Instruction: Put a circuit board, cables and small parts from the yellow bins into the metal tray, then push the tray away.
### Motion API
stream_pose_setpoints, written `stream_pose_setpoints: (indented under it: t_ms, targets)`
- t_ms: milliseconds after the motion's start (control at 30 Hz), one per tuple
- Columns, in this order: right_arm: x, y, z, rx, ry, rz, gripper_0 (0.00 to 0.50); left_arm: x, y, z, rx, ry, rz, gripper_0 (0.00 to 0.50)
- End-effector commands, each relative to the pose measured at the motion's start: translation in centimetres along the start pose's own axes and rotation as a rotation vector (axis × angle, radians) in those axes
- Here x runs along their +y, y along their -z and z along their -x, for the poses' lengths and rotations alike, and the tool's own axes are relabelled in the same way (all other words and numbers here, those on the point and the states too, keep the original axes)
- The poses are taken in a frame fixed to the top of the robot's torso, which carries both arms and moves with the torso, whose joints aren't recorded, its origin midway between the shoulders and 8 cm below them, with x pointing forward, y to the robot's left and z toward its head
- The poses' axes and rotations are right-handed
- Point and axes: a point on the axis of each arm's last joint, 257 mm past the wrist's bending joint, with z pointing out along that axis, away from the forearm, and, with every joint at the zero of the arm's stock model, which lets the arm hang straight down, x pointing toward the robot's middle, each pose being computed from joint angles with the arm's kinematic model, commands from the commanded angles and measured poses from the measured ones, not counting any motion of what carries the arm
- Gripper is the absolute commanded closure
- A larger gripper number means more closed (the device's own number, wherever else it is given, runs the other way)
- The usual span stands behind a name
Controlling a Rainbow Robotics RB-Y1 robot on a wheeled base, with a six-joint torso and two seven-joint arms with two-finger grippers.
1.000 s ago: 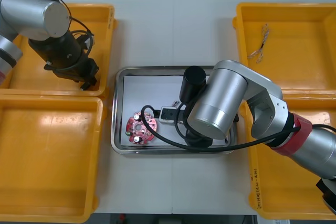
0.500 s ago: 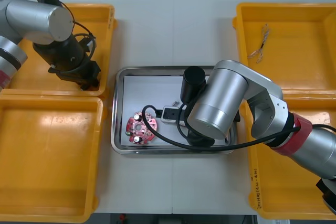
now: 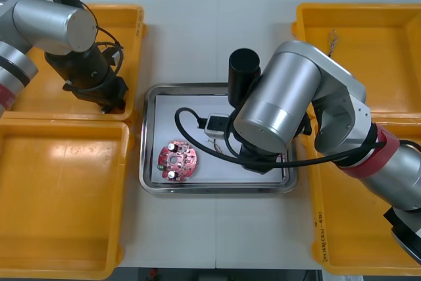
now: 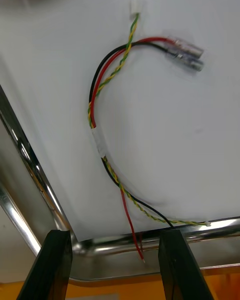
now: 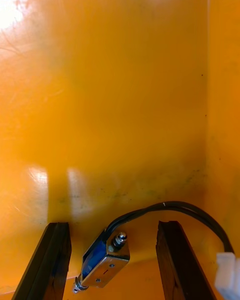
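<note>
Currently, right hand (image 4: 114, 232): hanging open over the metal tray (image 3: 148, 137), its black fingers (image 4: 55, 260) standing well apart with nothing between them but the tray's shiny rim.
Red and yellow cable (image 4: 107, 145): lying loose on the tray's white inside just beyond those fingers. Red, black and twisted yellow-green strands are running together through a white band. They are curving off to two clear-sleeved metal ends (image 4: 184, 54) and a small white plug (image 4: 134, 6), and the thin tail ends are crossing onto the rim.
Circuit board (image 3: 176, 160): resting flat in the tray's near left part, round and red with small silver dots, apart from the cables.
Right arm's black camera cable (image 3: 186, 118): looping above the tray's middle beside the wrist camera and partly going under the right arm.
Left hand (image 5: 112, 225): reaching down into the far left yellow bin (image 3: 131, 21), its fingers spread open.
Small metal part (image 5: 102, 260): lying on the bin floor between the left fingers, near the bin's wall. It is showing a blue-wrapped body in a bright metal frame with a pin sticking out, and a black lead (image 5: 170, 207) is arching away from it.
Desk (image 3: 197, 31): carrying the tray between the bins.
</note>
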Motion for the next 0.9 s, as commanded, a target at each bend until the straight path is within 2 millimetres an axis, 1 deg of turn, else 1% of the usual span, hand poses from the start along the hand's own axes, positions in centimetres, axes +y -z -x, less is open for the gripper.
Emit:
stream_pose_setpoints:
  t_ms: [33,67,100,133,267,433,467,533,567,667,733,900]
  targets:
    - [-2.3,5.1,4.0,-0.147,-0.076,-0.064,0.0,0.0,0.8,0.5,0.006,-0.145,0.032,0.102]
    - [-2.5,5.4,4.0,-0.154,-0.088,-0.07,0.0,0.0,0.9,0.6,0.005,-0.147,0.032,0.201]
    - [-2.8,5.9,4.2,-0.166,-0.111,-0.076,0.0,0.0,0.9,0.5,0.007,-0.148,0.032,0.414]
    - [-3.3,6.3,4.2,-0.174,-0.135,-0.084,0.0,0.2,1.0,0.5,0.006,-0.147,0.032,0.499]
    - [-4.9,7.6,4.1,-0.205,-0.211,-0.096,0.0,0.3,1.0,0.5,0.006,-0.149,0.033,0.5]
    - [-7.5,9.2,2.3,-0.232,-0.345,-0.088,0.0,0.6,1.2,0.6,0.001,-0.15,0.033,0.5]
    - [-7.7,9.2,2.1,-0.233,-0.358,-0.086,0.0,0.6,1.4,0.7,-0.001,-0.15,0.032,0.5]
    - [-9.0,10.0,1.2,-0.243,-0.415,-0.091,0.0,0.9,1.6,0.8,-0.006,-0.149,0.03,0.5]
    - [-9.2,10.1,1.0,-0.244,-0.427,-0.093,0.0,0.9,1.7,0.9,-0.007,-0.148,0.028,0.5]
    - [-11.0,11.1,0.0,-0.256,-0.476,-0.121,0.0,1.3,2.3,1.1,-0.016,-0.145,0.022,0.5]
    - [-12.6,12.1,-0.8,-0.266,-0.506,-0.16,0.0,1.6,2.9,1.4,-0.029,-0.158,0.011,0.5]
    - [-15.4,13.4,-2.8,-0.275,-0.591,-0.202,0.0,2.5,4.5,2.3,-0.065,-0.181,-0.005,0.5]
